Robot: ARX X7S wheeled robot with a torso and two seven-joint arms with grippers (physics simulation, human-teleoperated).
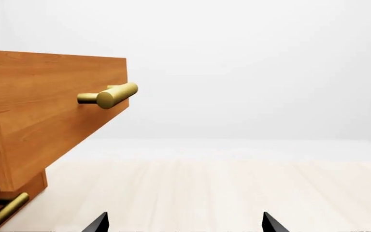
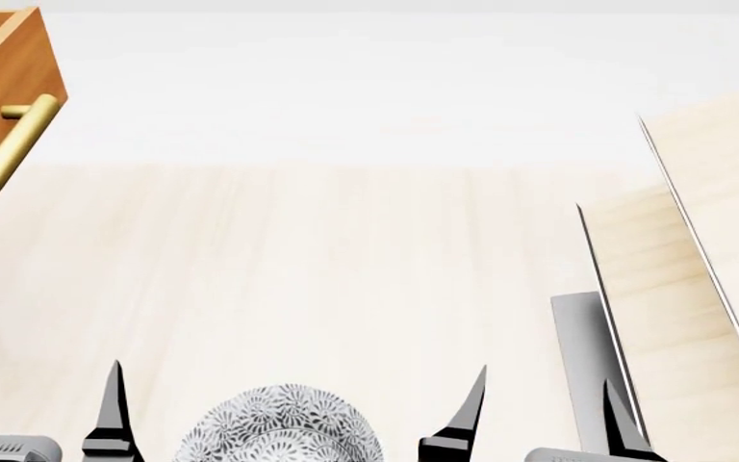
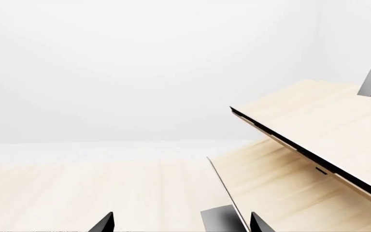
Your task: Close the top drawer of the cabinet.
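The top drawer (image 1: 50,116), an orange-brown wooden box with a brass bar handle (image 1: 110,94), stands pulled out from the cabinet. Below it a lower drawer front (image 1: 18,193) with its own brass handle (image 1: 4,212) shows. In the head view the top drawer (image 2: 4,96) and its handle (image 2: 11,144) sit at the far left. My left gripper (image 1: 184,223) is open and empty, apart from the drawer, with only its dark fingertips (image 1: 98,223) showing. It shows at the head view's lower left (image 2: 42,409). My right gripper (image 3: 179,223) is open and empty, at the head view's lower right (image 2: 543,414).
A grey patterned bowl (image 2: 280,428) sits on the pale wood tabletop (image 2: 344,269) between my grippers. A pale wood tiered shelf (image 2: 716,231) on a black base stands at the right, close to my right gripper, and fills the right wrist view's side (image 3: 314,140).
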